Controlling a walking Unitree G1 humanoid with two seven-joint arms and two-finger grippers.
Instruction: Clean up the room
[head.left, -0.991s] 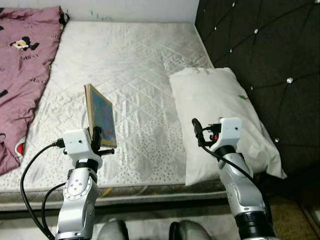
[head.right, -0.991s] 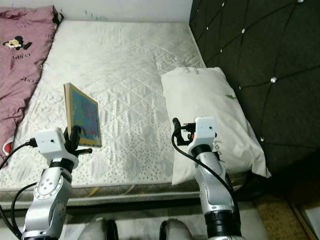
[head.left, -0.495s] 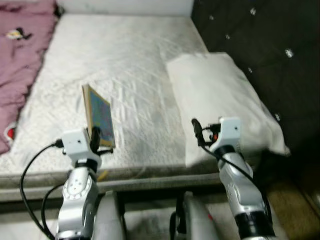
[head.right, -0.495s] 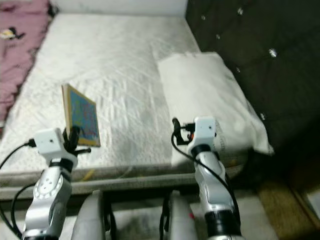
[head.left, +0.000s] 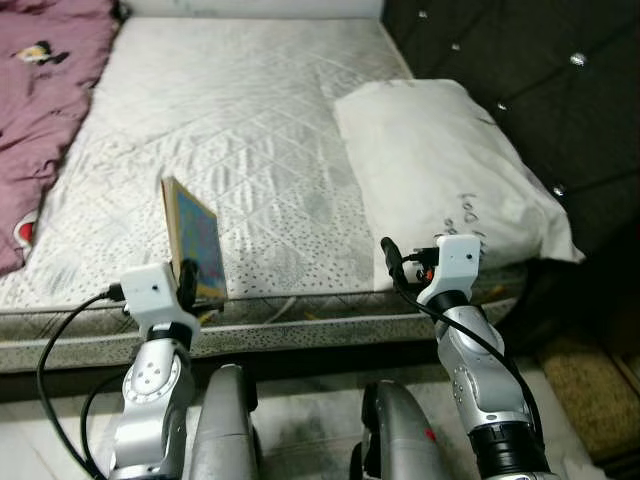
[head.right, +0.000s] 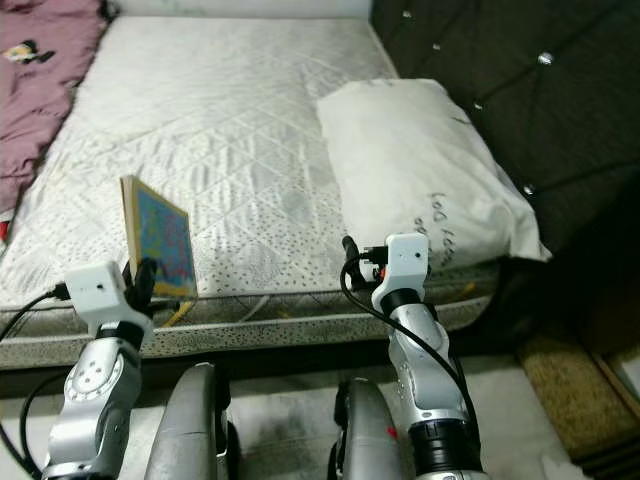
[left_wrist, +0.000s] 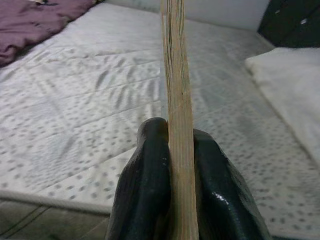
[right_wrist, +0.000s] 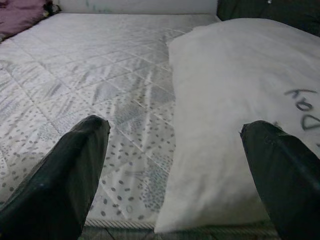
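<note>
While the robot stood at the long side of the bed (head.left: 250, 130), its left gripper (left_wrist: 172, 165) held a thin picture book (head.left: 195, 240) upright, the two black fingers (left_wrist: 150, 175) pressed flat against either cover near the lower edge, so the jaws were clenched on the book with its page block running straight up between them. The book stood lifted above the mattress border, clear of the quilted surface, with the purple blanket (head.left: 45, 90) well apart on the robot's left and the white pillow (head.left: 440, 170) lying toward the dark tufted headboard (head.left: 520, 80) on the right. It looked light and fairly stiff, probably board-backed, though the smooth covers might slide if the pinch loosened; a hold low on the open page-edge side, as here, seemed sound, while a grip at a free corner would likely let it swing. The right gripper (right_wrist: 180, 165) hovered over the mattress edge just beside the pillow, its jaws spread wide and carrying nothing.
</note>
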